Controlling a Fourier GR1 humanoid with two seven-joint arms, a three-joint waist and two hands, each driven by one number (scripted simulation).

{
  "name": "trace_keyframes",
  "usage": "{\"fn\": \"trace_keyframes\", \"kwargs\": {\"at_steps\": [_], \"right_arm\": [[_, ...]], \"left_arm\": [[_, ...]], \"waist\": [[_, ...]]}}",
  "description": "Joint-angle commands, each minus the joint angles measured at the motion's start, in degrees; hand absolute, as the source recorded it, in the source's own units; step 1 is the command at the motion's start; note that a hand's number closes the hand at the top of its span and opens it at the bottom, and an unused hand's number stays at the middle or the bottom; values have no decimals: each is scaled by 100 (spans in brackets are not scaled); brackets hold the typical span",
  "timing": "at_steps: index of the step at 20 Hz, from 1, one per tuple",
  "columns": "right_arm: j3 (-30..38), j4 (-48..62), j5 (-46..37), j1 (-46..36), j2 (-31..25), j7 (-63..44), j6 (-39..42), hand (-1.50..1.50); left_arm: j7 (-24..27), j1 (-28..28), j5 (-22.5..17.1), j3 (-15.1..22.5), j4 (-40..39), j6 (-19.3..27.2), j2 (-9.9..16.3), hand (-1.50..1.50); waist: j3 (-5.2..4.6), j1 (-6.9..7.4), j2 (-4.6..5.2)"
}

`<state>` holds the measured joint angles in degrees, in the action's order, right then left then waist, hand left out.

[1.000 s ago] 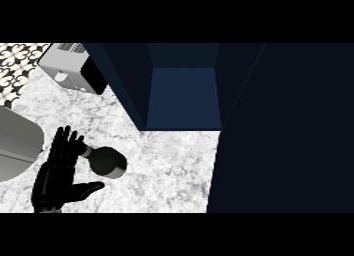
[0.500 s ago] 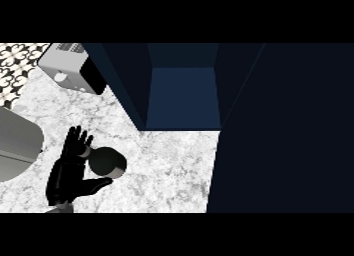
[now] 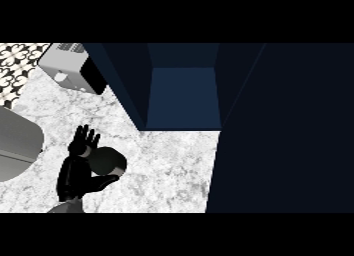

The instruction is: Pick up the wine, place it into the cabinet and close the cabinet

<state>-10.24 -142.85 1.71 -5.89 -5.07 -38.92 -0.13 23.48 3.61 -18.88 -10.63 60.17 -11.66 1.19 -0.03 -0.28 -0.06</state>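
Head view: marble counter point(image 3: 165, 160), open dark-blue cabinet point(image 3: 181, 95), toaster point(image 3: 71, 70) behind.

White-and-grey marbled counter point(image 3: 165, 165) — navy cabinet point(image 3: 181, 95), black hand point(image 3: 76, 172), dark wine point(image 3: 107, 161), silver toaster point(image 3: 71, 70), black-and-white floral tiles point(image 3: 10, 67) far left.

1. The wine point(image 3: 108, 161) is seen from almost straight above, so it shows as a dark, rounded top with a lighter grey edge low on its right. It stands on the marbled counter, at the lower left, well apart from the cabinet's opening. A black hand hides its left side.
2. The cabinet point(image 3: 184, 95) is dark navy. It is open: its inner floor shows as a lighter blue panel between darker side walls. A large dark panel fills the view's right side.
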Motion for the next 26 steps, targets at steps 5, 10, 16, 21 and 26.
{"fn": "trace_keyframes", "kwargs": {"at_steps": [5, 10, 16, 21, 26], "right_arm": [[-196, -754, -110, 538, 20, 41, 72, -150], [72, -942, 188, 267, -79, -353, -3, -150], [-37, -529, 5, 165, 48, -93, -31, -150], [246, -446, 219, -30, -29, -236, 10, -150], [-37, -283, -172, -26, 160, 2, -72, -150]], "left_arm": [[163, 310, -278, 7, -556, -754, 194, 150], [363, 327, 304, 366, -336, -436, 185, 150], [1409, 315, 1141, 611, -598, -106, 349, 150], [1793, 348, 937, 168, -935, -761, 1098, 150], [1693, 142, 1113, 217, 46, -30, 942, 150]], "waist": [[1, -14, 0], [1, -7, -4], [1, 7, 0], [-1, 8, 6], [3, 39, -5]]}}
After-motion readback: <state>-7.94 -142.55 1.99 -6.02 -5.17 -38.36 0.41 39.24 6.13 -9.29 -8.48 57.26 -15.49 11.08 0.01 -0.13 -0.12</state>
